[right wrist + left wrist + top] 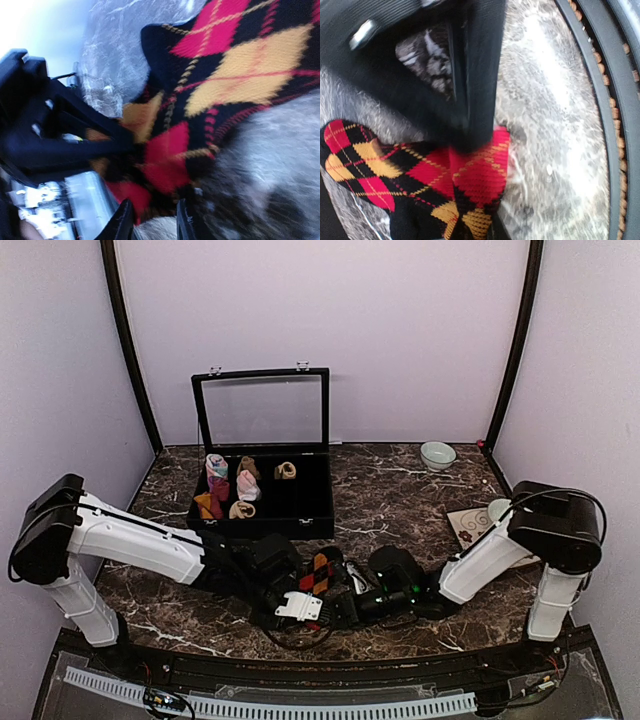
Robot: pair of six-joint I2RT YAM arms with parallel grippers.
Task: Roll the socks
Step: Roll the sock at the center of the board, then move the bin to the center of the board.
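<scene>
With the left hand (470, 140) clenched on the sock (420, 175) and the right hand (152, 222) released beside it, the right should probably regrip before rolling tight along the worktop (545, 125).

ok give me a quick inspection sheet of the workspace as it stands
surface: dark marble table, no spill seen
job's things: one argyle sock between the arms near the front edge; no other long sock seen
clutter: open black case holding small sock rolls; white bowl far right; patterned tile by the right arm
grippers: left gripper shut on the argyle sock; right gripper with fingers parted at the sock's edge
cables: cable looping over the right arm; wires at the front rail
surroundings: lilac walls, black corner poles
</scene>
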